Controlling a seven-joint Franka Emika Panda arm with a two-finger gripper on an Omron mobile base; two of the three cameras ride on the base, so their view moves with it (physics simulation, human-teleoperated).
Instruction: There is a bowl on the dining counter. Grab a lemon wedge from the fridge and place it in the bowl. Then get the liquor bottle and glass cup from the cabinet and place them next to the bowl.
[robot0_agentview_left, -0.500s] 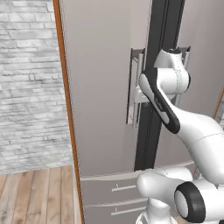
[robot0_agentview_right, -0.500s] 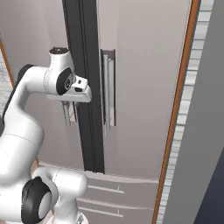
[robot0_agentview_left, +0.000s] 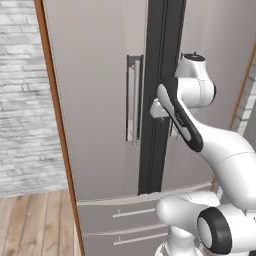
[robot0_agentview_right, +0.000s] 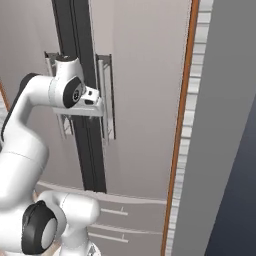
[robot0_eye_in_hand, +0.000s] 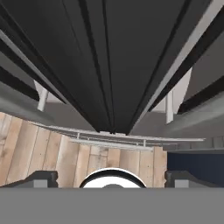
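Observation:
The grey fridge (robot0_agentview_left: 95, 75) (robot0_agentview_right: 145, 65) stands shut, its two doors meeting at a dark centre strip (robot0_agentview_left: 160, 60). My gripper (robot0_eye_in_hand: 113, 177) is open with nothing between its fingertips (robot0_eye_in_hand: 41, 177). It hangs close in front of that strip, between the left door's handle (robot0_agentview_left: 132, 97) and the right door's handle (robot0_agentview_right: 106, 95), touching neither. The hand view looks down along the dark strip (robot0_eye_in_hand: 113, 65) to the wooden floor. The bowl, lemon wedge, liquor bottle, glass cup and cabinet are out of view.
Two drawer fronts (robot0_agentview_left: 120, 215) (robot0_agentview_right: 115, 212) run below the doors. Orange-brown trim (robot0_agentview_left: 55, 110) (robot0_agentview_right: 182, 125) frames the fridge. A brick wall (robot0_agentview_left: 22, 100) and wooden floor (robot0_agentview_left: 35, 225) lie to the left, and a tall grey panel (robot0_agentview_right: 227, 125) stands to the right.
The whole picture has shifted left and the fridge looks about as near as before, so the base has moved. The arm keeps the same pose before the centre strip, with the gripper still open.

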